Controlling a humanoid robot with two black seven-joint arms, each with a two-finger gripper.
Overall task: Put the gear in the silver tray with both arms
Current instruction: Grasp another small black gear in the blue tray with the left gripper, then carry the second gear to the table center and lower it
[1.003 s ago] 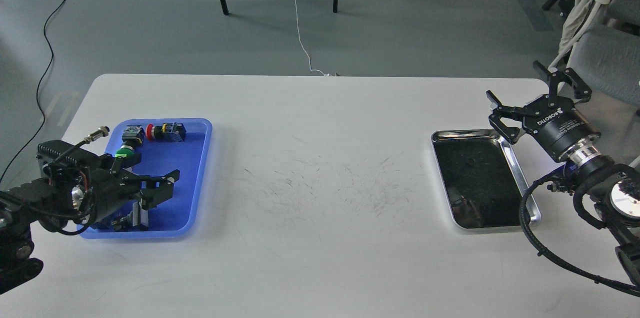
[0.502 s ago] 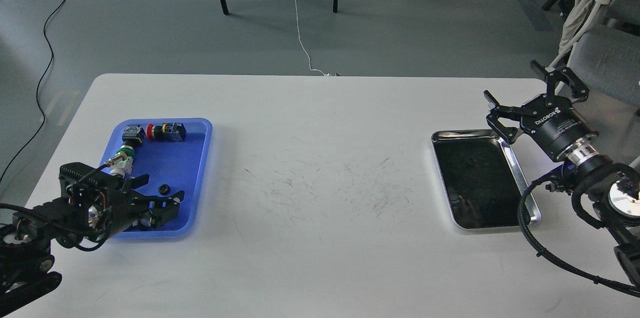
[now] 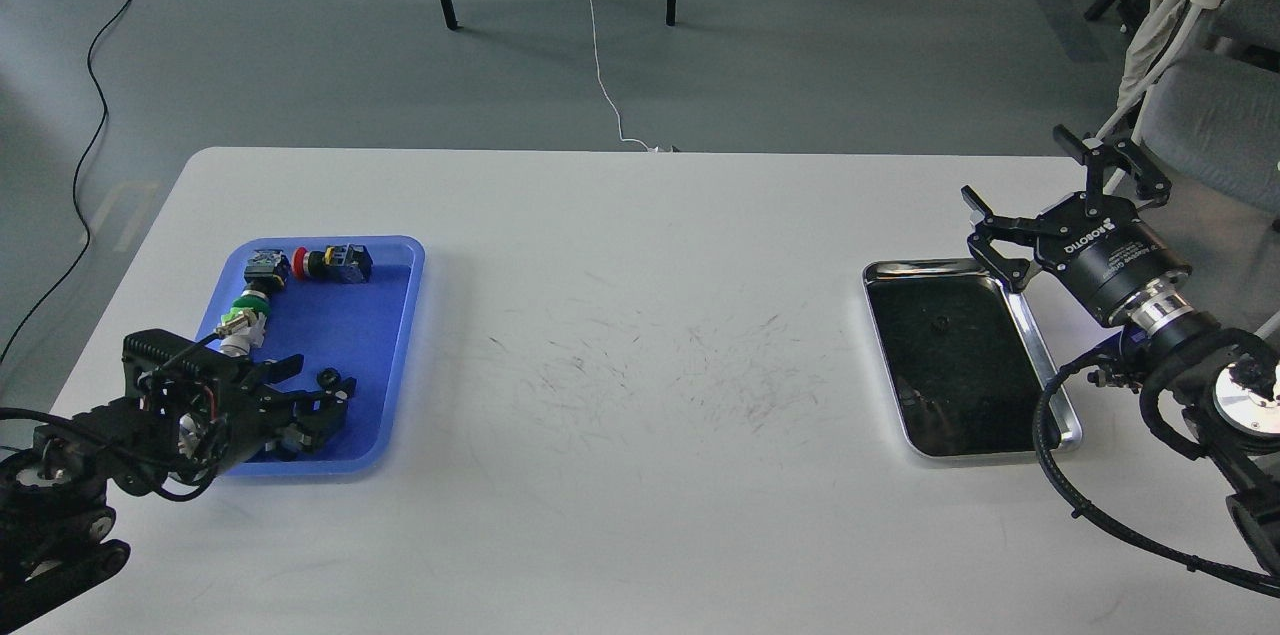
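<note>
A small black gear (image 3: 327, 378) lies in the near part of the blue plastic tray (image 3: 402, 345) at the left. My left gripper (image 3: 318, 393) hangs low over that tray's near end, fingers apart, and the gear sits right at its fingertips. I cannot tell whether they touch it. The silver tray (image 3: 1042, 355) lies at the right with a dark reflective bottom; a tiny dark spot (image 3: 940, 322) shows in it. My right gripper (image 3: 1040, 200) is wide open and empty, just beyond the silver tray's far right corner.
The blue tray also holds a red push button (image 3: 312, 261), a green-capped switch (image 3: 246, 304), a black block (image 3: 266, 267) and a metal connector (image 3: 234, 324). Grey chairs (image 3: 1200, 115) stand past the table's right edge. Table legs and cables are on the floor behind.
My left arm has dropped and pulled back to the blue tray's near end, uncovering the gear; its fingers now sit close by the gear. My right gripper has barely moved.
</note>
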